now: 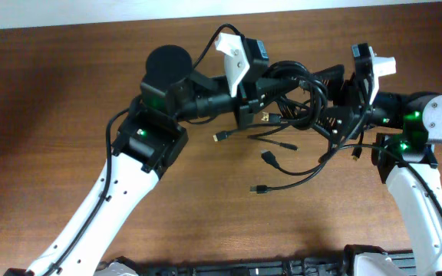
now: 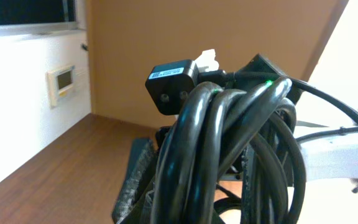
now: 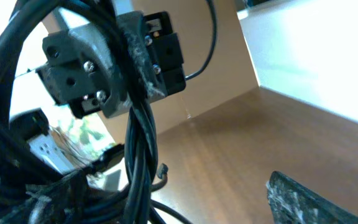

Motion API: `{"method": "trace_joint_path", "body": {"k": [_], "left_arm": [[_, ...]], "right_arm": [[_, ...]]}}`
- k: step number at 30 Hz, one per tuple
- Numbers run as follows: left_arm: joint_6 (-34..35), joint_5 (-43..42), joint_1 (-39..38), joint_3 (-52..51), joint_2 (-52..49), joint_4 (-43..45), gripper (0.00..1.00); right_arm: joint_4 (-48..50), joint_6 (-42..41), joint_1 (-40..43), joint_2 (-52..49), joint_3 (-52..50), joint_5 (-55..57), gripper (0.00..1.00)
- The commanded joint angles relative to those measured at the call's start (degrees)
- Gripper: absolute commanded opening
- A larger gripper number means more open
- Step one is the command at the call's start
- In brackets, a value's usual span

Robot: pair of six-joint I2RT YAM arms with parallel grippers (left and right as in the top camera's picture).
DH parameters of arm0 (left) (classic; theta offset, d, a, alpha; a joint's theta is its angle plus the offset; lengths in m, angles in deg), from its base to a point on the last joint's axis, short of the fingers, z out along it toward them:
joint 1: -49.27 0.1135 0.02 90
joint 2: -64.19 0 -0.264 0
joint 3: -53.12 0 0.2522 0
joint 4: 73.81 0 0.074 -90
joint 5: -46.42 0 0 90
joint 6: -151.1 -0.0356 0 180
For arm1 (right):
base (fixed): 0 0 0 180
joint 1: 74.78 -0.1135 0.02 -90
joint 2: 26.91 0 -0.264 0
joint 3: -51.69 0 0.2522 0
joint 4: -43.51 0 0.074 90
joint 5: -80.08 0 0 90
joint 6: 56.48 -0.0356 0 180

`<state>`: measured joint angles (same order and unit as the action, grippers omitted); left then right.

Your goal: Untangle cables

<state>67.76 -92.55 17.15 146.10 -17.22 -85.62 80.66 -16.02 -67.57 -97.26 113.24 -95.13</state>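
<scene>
Two arms meet over the tabletop (image 1: 52, 100), and I'd say this is the pull-it-apart stage. The left tool (image 1: 261, 103) is clamped tight on the cables (image 1: 301, 96). The whole black wad hangs off it, lifted up, with thick loops draped right across its own camera. A few loose ends trail out below that tool, one ending in a plug (image 1: 258, 188) down near the wood. I can't tell if it's actually resting there.

The right tool (image 1: 334, 106) sits just to the right of the left tool with its jaws spread wide, pinching nothing. From its camera, a twisted run of strands drops straight down out of the left tool's grip.

Next move, my guess: the right tool needs to close on one strand or one plug end, not the whole bunch, then draw it away from the left tool while that one keeps the knot anchored. Go slow, since those loops look ready to snag and just tighten up.
</scene>
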Motion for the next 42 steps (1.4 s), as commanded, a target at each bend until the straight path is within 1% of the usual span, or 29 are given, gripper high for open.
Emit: {"method": "trace_joint_path", "body": {"k": [1,4,7,12,24,31,35,38,42], "left_arm": [[2.4,-5.5,1.9,0.5,-0.3,2.4,0.00],[3.2,-6.2,3.0,0.5,-0.3,2.5,0.00],[3.1,-9.5,4.1,0.5,-0.3,3.6,0.00],[3.1,-9.6,3.9,0.5,-0.3,3.6,0.00],[3.2,-9.3,1.8,0.5,-3.6,3.6,0.00],[3.2,-15.9,1.8,0.5,-3.6,6.2,0.00],[3.2,-16.0,2.0,0.5,-3.5,7.1,0.00],[3.2,-16.9,3.8,0.5,-3.5,7.9,0.00],[3.2,-21.1,6.2,0.5,-3.5,9.0,0.00]], "right_arm": [[2.8,4.8,0.0,0.9,0.5,-3.7,0.92],[4.7,4.8,0.0,0.9,0.5,-3.7,0.92],[5.5,4.8,0.0,0.9,0.5,-3.7,0.94],[5.5,4.8,0.0,0.9,0.5,-3.6,0.96],[5.5,4.1,0.0,0.9,0.5,-3.0,0.96],[5.5,4.2,0.0,0.9,0.5,-2.7,0.97],[5.5,4.1,0.0,0.9,0.5,-2.9,0.96],[5.5,4.1,0.0,0.9,0.5,-3.3,0.96],[5.5,4.2,0.0,0.9,0.5,-3.3,0.96]]}}
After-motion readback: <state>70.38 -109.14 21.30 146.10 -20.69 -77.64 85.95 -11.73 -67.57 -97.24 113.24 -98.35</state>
